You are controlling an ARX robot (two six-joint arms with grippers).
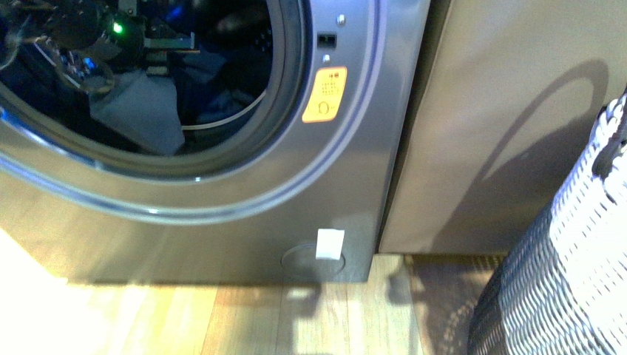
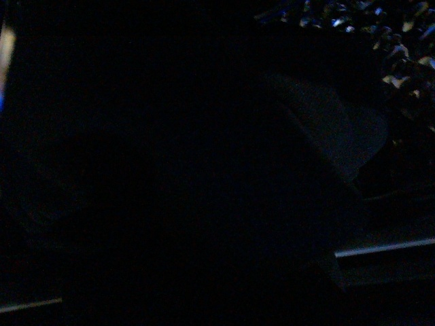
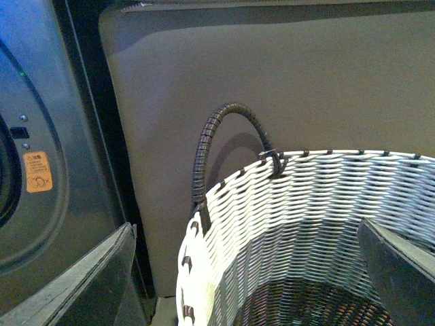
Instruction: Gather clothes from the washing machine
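Observation:
The grey washing machine [image 1: 355, 163] fills the left of the front view, its round porthole [image 1: 288, 111] open. Dark navy clothes [image 1: 214, 89] lie crumpled in the drum, with a paler blue-grey fold [image 1: 140, 111] in front. My left arm reaches into the drum, a green light on it; its open gripper [image 1: 166, 53] is just above the clothes. The left wrist view is dark. My right gripper [image 3: 251, 299] is open and empty over the mouth of the woven basket [image 3: 306, 204]. The machine also shows in the right wrist view [image 3: 68, 204].
The white woven laundry basket [image 1: 569, 274], with a dark arched handle [image 3: 217, 136], stands on the floor at the right. A grey panel [image 1: 503, 126] stands behind it beside the machine. An orange sticker [image 1: 325, 94] is beside the porthole. Wooden floor [image 1: 244, 318] lies in front.

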